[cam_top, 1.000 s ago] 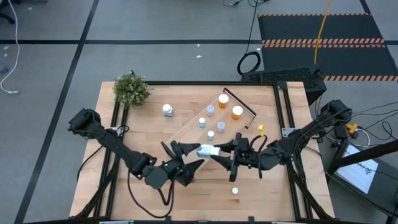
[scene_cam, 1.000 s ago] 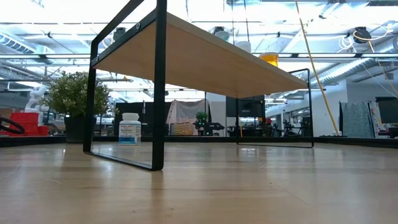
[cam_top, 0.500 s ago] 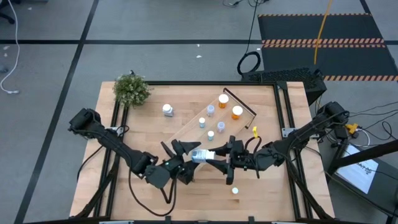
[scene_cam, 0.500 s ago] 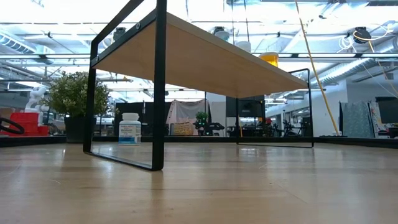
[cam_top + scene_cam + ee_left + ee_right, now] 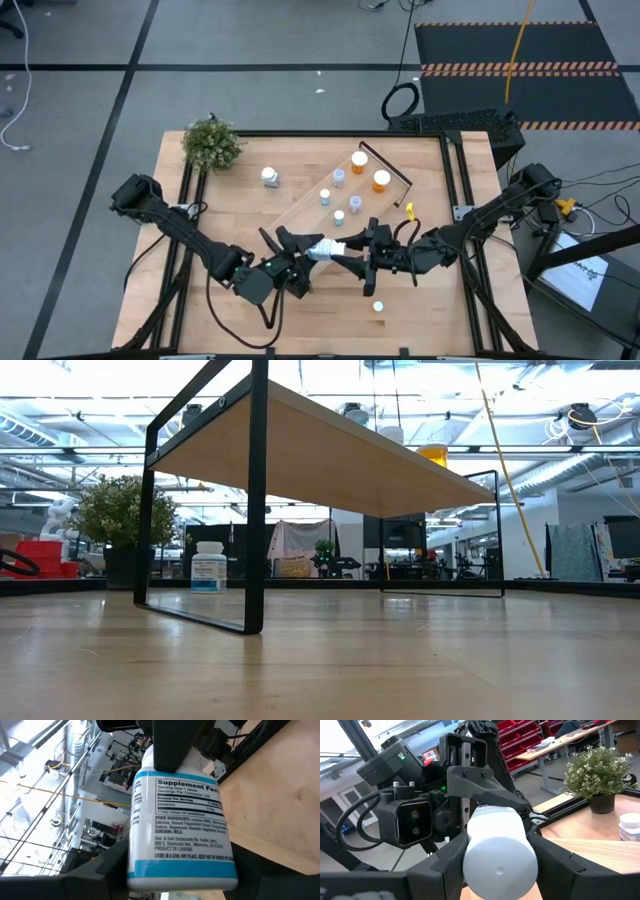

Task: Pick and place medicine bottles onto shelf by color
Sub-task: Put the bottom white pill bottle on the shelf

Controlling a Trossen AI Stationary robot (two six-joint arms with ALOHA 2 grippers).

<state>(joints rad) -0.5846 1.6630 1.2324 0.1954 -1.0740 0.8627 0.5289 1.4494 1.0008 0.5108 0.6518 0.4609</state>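
A white medicine bottle [image 5: 322,249] with a blue-banded label hangs level above the table's near middle, between both grippers. My left gripper [image 5: 305,253] comes from the left and is shut on its base end. My right gripper [image 5: 346,250] comes from the right and is shut on its cap end. The shelf [image 5: 352,212] stands slantwise just beyond them. Two orange bottles [image 5: 359,159] and several pale blue ones [image 5: 338,177] stand on its top. My left gripper pinches the bottle's base end [image 5: 150,876] between its two fingers [image 5: 107,870], one on each side of the label. It comes level from the table's left, fingers lying along the bottle. The bottle is clear of the table. My right gripper pinches the bottle's white cap end [image 5: 470,865] between its two fingers [image 5: 445,857]. It comes level from the table's right, fingers lying along the bottle. The bottle lies level in the air, its base toward my left gripper.
A white bottle [image 5: 270,178] stands on the table left of the shelf, and shows behind the shelf's black bracket [image 5: 209,567]. A small bottle [image 5: 378,306] stands near the front edge. A green plant [image 5: 212,143] sits at the far left corner.
My left gripper's fingers, spread wide on either side of the bottle's base end a second ago, have shut on it. The bottle stays level in the air in my right gripper's hold.
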